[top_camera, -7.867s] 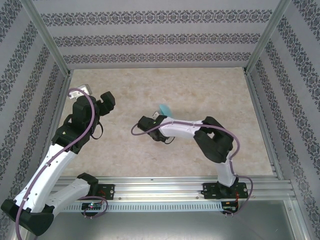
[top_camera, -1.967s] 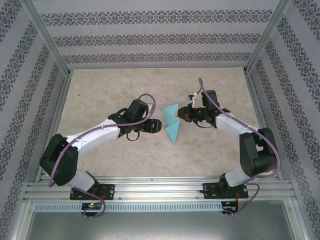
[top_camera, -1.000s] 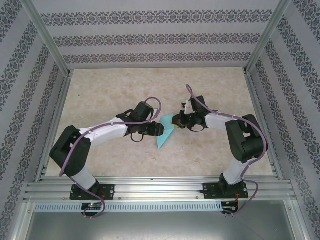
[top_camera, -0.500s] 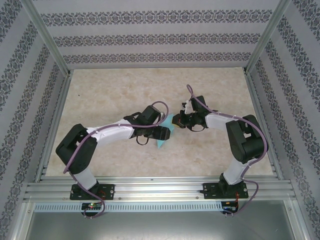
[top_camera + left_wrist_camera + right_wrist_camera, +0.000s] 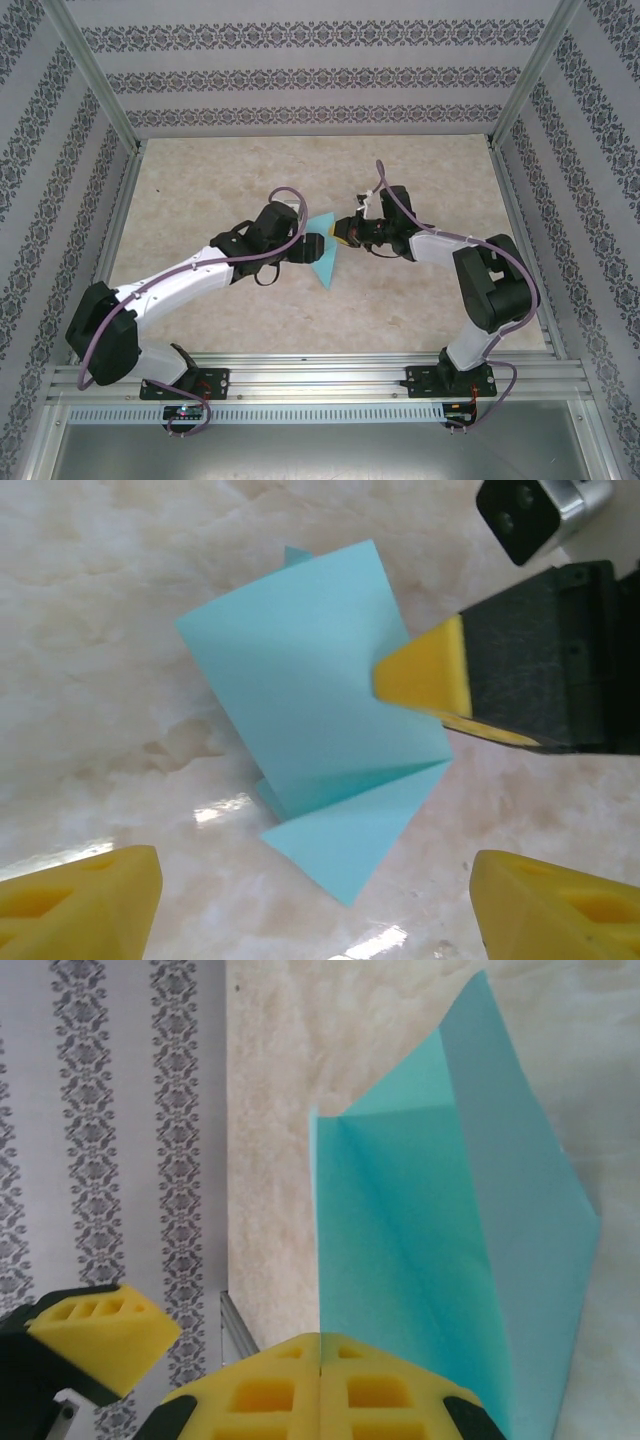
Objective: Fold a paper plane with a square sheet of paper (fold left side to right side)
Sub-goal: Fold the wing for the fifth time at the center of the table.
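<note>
Centrally, right pincer [image 5: 320, 1355] clamps folded turquoise paper [image 5: 310, 700] over marbled table [image 5: 200, 190] — left pincer [image 5: 315, 905] gapes just beside.

The light turquoise sheet of paper [image 5: 322, 258] was held above the middle of the desk [image 5: 200, 180], partly folded into overlapping creased flaps, with one pointed corner toward the near edge.

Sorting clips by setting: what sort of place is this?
Probably a lab robot cell: two white robot arms bolted to a silver aluminium rail, on a beige marble-look tabletop boxed in by grey patterned wall panels.
</note>
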{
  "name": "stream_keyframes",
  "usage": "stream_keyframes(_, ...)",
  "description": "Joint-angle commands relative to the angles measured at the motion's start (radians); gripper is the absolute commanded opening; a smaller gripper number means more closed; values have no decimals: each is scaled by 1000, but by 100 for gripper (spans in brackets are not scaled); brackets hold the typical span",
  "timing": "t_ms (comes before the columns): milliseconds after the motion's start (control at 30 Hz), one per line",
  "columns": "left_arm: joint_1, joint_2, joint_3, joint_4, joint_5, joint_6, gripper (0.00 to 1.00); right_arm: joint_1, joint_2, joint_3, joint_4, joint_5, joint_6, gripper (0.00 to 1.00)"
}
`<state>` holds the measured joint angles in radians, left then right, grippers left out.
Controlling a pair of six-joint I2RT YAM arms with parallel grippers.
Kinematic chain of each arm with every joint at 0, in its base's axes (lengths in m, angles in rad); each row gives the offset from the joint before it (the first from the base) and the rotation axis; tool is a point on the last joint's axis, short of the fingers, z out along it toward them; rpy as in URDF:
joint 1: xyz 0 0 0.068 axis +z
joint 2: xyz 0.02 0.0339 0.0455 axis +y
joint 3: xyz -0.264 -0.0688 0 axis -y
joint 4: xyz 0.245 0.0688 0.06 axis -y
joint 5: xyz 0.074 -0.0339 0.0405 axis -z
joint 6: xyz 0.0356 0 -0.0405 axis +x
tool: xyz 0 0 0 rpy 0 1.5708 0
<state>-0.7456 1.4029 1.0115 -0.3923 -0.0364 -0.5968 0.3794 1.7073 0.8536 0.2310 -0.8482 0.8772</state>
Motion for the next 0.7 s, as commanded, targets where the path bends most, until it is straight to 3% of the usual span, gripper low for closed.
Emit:
stream_keyframes(0,23,-49,-19,-29,-60,-26,83,25,24,46,96,-37,45,2)
stream_keyframes(333,32,-6,-31,-10,-2,-3,81,-4,72,-9,63,-20,11,2)
stream_keyframes(467,32,48,-32,6,45,5,75,-52,101,-74,89,-32,1,1)
stream_keyframes(667,32,119,-38,51,97,-4,66,-80,76,-84,-21,-12,-82,2)
